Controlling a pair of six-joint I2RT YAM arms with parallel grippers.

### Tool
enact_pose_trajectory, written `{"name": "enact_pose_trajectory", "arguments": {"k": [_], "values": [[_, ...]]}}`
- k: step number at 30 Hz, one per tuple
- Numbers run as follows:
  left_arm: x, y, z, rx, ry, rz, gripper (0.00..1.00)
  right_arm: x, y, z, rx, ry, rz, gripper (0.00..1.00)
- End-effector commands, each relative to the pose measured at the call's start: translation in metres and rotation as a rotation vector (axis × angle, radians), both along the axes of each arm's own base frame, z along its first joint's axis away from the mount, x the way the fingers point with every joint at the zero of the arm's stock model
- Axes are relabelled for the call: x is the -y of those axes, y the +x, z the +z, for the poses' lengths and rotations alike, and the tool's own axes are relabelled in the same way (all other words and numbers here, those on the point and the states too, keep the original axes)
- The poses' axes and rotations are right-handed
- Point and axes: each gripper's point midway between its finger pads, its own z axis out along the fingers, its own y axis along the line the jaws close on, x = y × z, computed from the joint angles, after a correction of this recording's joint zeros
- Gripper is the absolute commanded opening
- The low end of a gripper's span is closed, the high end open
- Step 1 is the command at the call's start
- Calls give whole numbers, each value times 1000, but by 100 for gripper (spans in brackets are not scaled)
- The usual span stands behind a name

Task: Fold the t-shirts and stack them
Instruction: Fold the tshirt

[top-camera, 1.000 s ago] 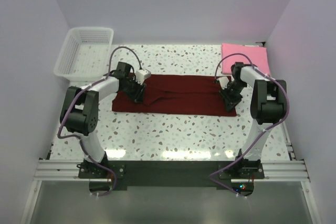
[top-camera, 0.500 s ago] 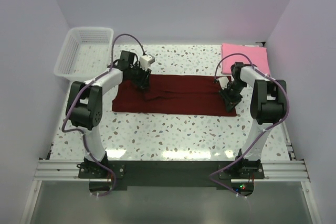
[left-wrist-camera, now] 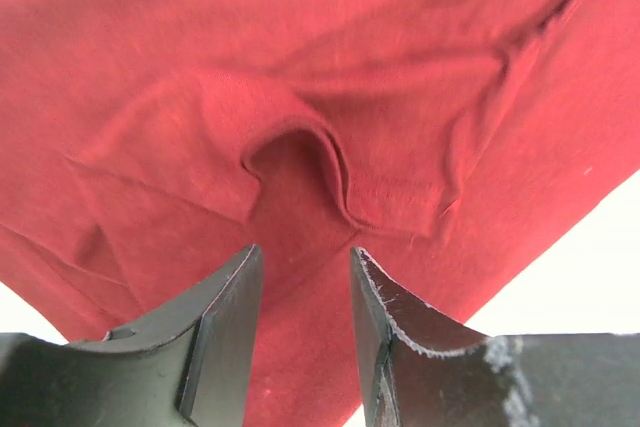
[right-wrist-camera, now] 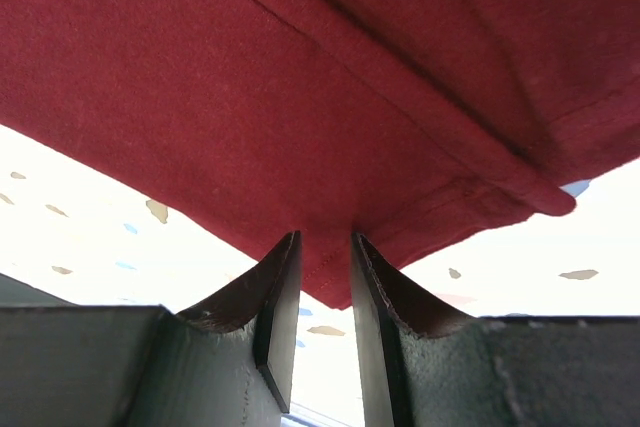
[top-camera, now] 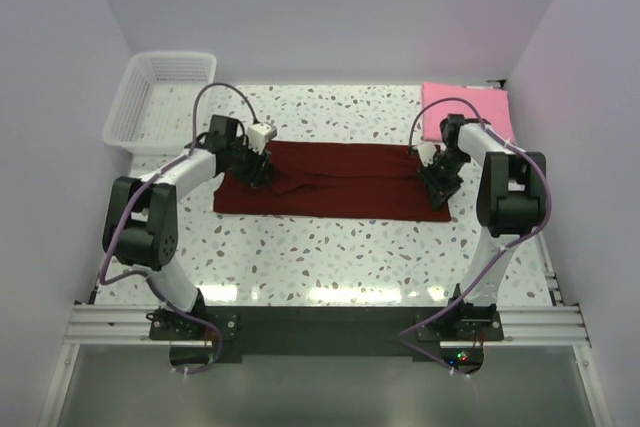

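The dark red t-shirt (top-camera: 340, 182) lies as a long folded band across the middle of the table, with creases near its left end. My left gripper (top-camera: 262, 175) hovers over that left end, open; in the left wrist view the shirt (left-wrist-camera: 300, 67) shows a puckered fold just past the gripper (left-wrist-camera: 305, 257). My right gripper (top-camera: 437, 187) sits at the shirt's right end. In the right wrist view its narrowly open jaws straddle a hemmed corner of the shirt (right-wrist-camera: 300, 77) at the gripper (right-wrist-camera: 325, 242), without pinching it. The pink t-shirt (top-camera: 468, 112) lies folded at the back right.
A white mesh basket (top-camera: 160, 97) stands at the back left corner. The speckled tabletop (top-camera: 330, 247) stretches in front of the red shirt. Walls close in on the left, right and back.
The left arm swung toward the back, then came left again over the shirt's left end, its jaws widening. The right arm has barely moved.
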Motion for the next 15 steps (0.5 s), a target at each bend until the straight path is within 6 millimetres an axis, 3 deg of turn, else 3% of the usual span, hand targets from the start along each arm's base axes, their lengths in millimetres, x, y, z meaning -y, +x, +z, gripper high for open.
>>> {"name": "enact_pose_trajectory", "arguments": {"k": [1,5,7,15], "values": [[-3,1,-21,-11,34,-14,45,1,8,22,59,-2,11,31],[10,-1,-37,-32,63,-67,44,2,7,23,57,-7,16,31],[20,3,-36,-23,36,-90,44,2,6,22,51,-9,19,31],[62,43,-13,43,-35,-132,44,5,-2,13,24,-19,24,30]]}}
